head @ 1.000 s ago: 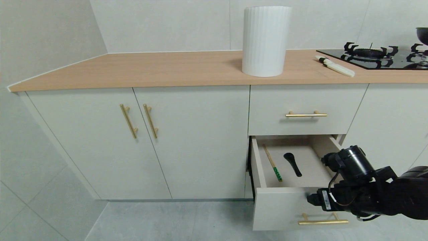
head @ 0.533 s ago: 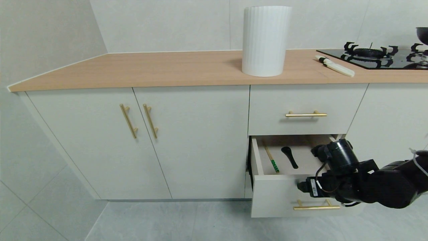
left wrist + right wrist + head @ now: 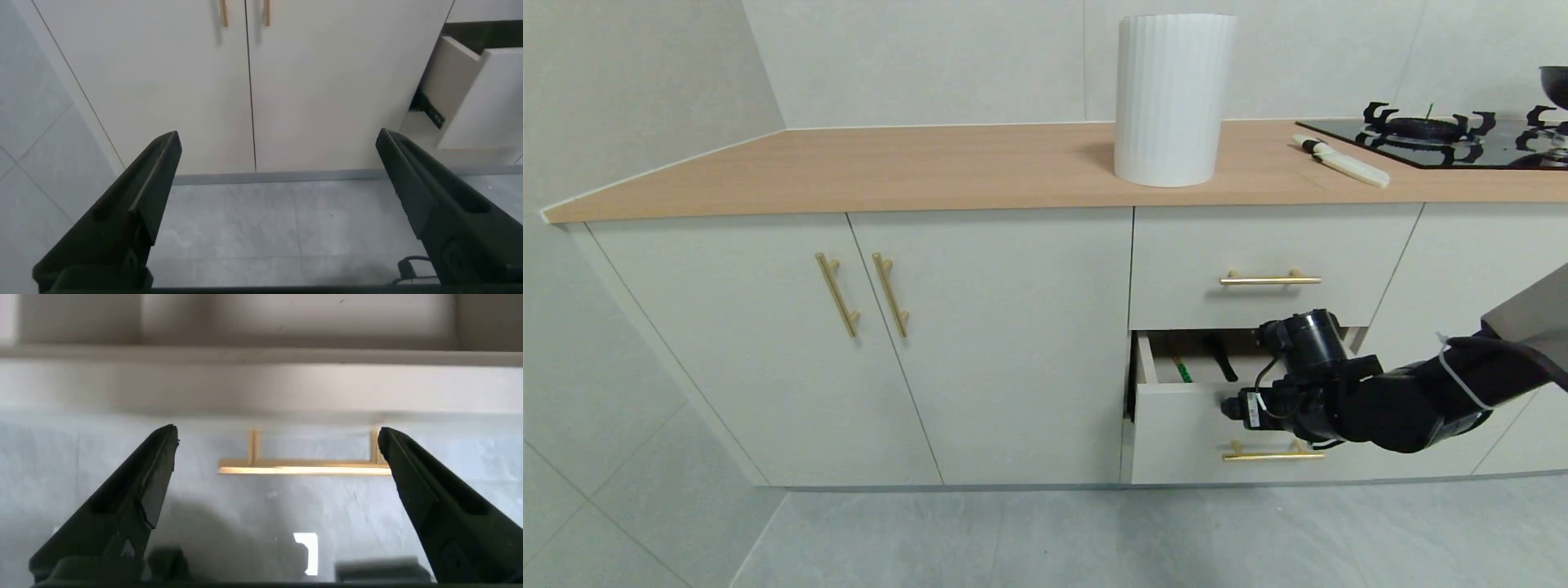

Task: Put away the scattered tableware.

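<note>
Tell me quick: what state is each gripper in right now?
Left gripper: open, holding nothing.
Right gripper: open, holding nothing, facing the brass bar handle of the pale lower drawer.

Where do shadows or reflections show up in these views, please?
Head view: the white ribbed cylinder casts a shadow leftward on the wooden countertop; the glossy black cooktop mirrors its grates; the lower drawer is dim inside. Right wrist view: the brass handle catches light.

No text, label, number or sign is legible on anything here.
</note>
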You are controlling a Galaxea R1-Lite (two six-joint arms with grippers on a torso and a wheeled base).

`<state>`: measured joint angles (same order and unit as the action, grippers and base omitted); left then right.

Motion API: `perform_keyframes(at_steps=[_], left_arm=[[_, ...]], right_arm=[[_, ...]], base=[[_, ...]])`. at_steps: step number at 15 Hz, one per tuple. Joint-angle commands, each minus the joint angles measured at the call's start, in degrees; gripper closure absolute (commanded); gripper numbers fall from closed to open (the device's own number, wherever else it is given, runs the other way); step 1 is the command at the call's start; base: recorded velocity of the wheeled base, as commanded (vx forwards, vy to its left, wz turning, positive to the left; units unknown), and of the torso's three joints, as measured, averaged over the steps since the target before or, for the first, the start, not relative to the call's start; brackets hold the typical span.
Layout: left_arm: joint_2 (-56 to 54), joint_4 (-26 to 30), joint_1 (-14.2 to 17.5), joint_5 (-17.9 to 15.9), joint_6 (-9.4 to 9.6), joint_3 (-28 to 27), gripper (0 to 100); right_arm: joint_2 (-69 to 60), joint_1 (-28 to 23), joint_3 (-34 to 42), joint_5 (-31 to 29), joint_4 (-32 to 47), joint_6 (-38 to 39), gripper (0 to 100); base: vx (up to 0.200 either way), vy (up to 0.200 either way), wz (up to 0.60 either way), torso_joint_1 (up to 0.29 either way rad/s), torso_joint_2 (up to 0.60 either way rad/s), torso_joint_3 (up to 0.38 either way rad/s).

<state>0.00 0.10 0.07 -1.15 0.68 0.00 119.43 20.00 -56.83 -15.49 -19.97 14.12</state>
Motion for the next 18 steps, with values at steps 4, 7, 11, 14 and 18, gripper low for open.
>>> perform_keyframes(at_steps=[4, 7, 11, 14, 18], left_arm=[[0.09, -0.01, 0.01, 0.0, 0.02, 0.0, 0], [0.09, -0.01, 0.01, 0.0, 0.02, 0.0, 0], [0.09, -0.01, 0.01, 0.0, 0.02, 0.0, 0], [0.09, -0.01, 0.01, 0.0, 0.02, 0.0, 0], [0.09, -0.01, 0.01, 0.0, 0.02, 0.0, 0]], right_arm=[[8.36, -4.89, -0.47, -0.15, -14.05, -1.72, 0], [11.79, -6.21, -0.74, -0.24, -20.46, -1.81, 0], [13.99, -7.17, -1.0, -1.29, -27.58, -1.72, 0], [15.04, -7.35, -1.18, -1.38, -31.98, -1.72, 0], [17.77, -7.7, -2.76, -1.64, -38.22, -1.64, 0]], base=[[0.0, 0.0, 0.0, 0.0, 0.0, 0.0], [0.0, 0.0, 0.0, 0.0, 0.0, 0.0], [0.0, 0.0, 0.0, 0.0, 0.0, 0.0], [0.0, 0.0, 0.0, 0.0, 0.0, 0.0], [0.0, 0.0, 0.0, 0.0, 0.0, 0.0]])
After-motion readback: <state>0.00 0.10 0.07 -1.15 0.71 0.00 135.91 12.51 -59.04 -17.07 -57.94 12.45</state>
